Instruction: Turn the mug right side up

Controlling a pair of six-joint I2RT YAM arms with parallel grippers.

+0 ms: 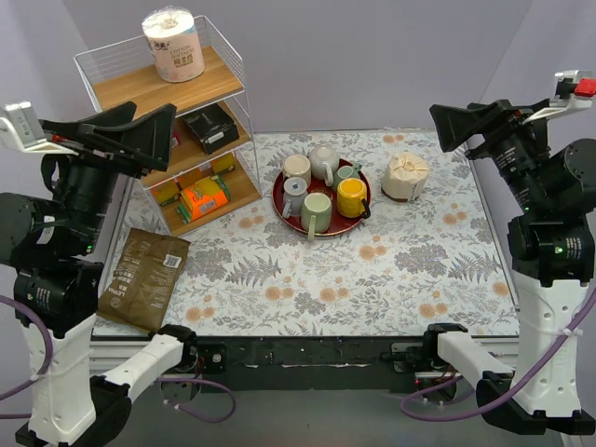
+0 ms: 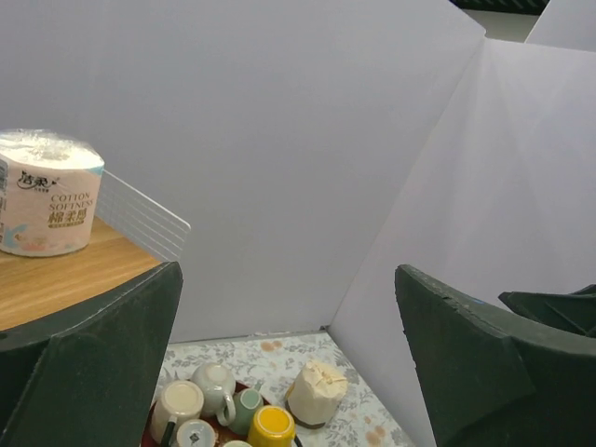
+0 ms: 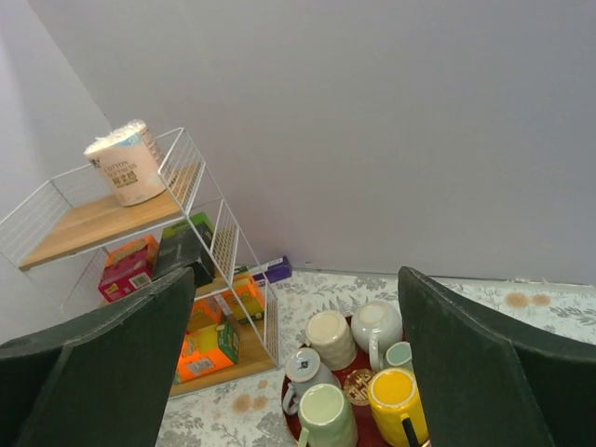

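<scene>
A round red tray (image 1: 277, 197) at the back middle of the table holds several mugs, all standing bottom up: cream (image 1: 297, 169), white (image 1: 324, 160), small teal (image 1: 346, 172), yellow (image 1: 351, 196), pale green (image 1: 317, 213) and grey (image 1: 295, 192). The right wrist view shows them from above, with the yellow mug (image 3: 395, 400) and green mug (image 3: 326, 414) nearest. My left gripper (image 1: 158, 130) is open and empty, raised high at the left beside the shelf. My right gripper (image 1: 447, 128) is open and empty, raised high at the right. Both are far from the tray.
A wire shelf (image 1: 158, 84) at the back left carries a toilet paper roll (image 1: 174, 44) and boxes. A brown bag (image 1: 142, 277) lies at the left front. A paper-wrapped bundle (image 1: 406, 176) sits right of the tray. White walls enclose the table.
</scene>
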